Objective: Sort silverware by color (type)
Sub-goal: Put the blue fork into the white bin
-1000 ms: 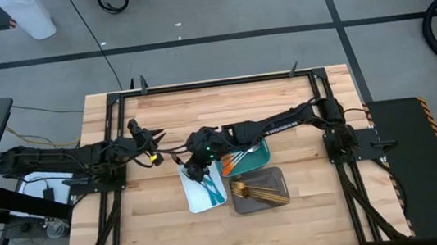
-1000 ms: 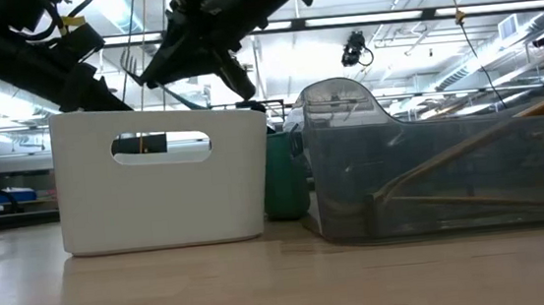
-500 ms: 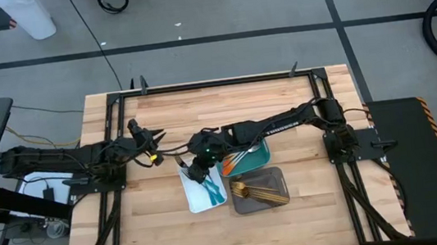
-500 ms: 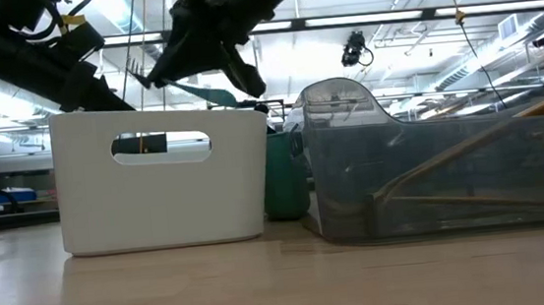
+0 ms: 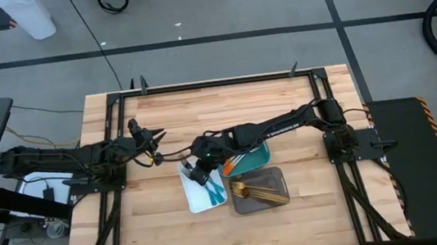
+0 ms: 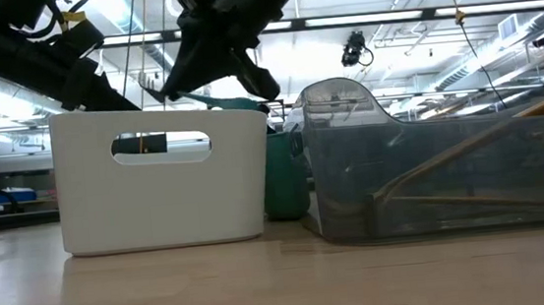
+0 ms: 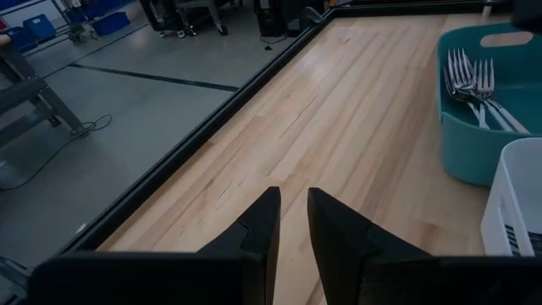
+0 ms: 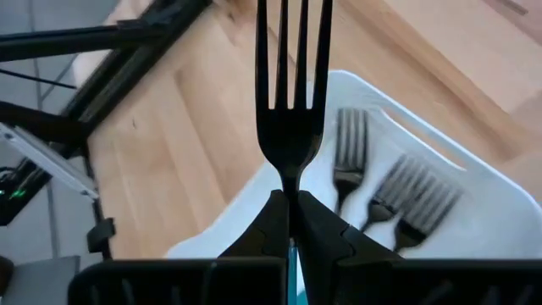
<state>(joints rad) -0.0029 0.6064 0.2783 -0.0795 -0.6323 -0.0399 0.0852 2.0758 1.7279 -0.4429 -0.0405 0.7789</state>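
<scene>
Right end effector (image 8: 290, 207) grips fork (image 8: 292, 102) (above white tray (image 8: 474, 220))

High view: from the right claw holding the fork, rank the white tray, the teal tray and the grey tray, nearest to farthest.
1. White tray: directly beneath the right claw, which holds a teal-handled fork over it.
2. Teal tray: just beside the claw, toward the right arm's base.
3. Grey tray: farthest, diagonally off toward the table's near edge, holding the gold utensils.
</scene>
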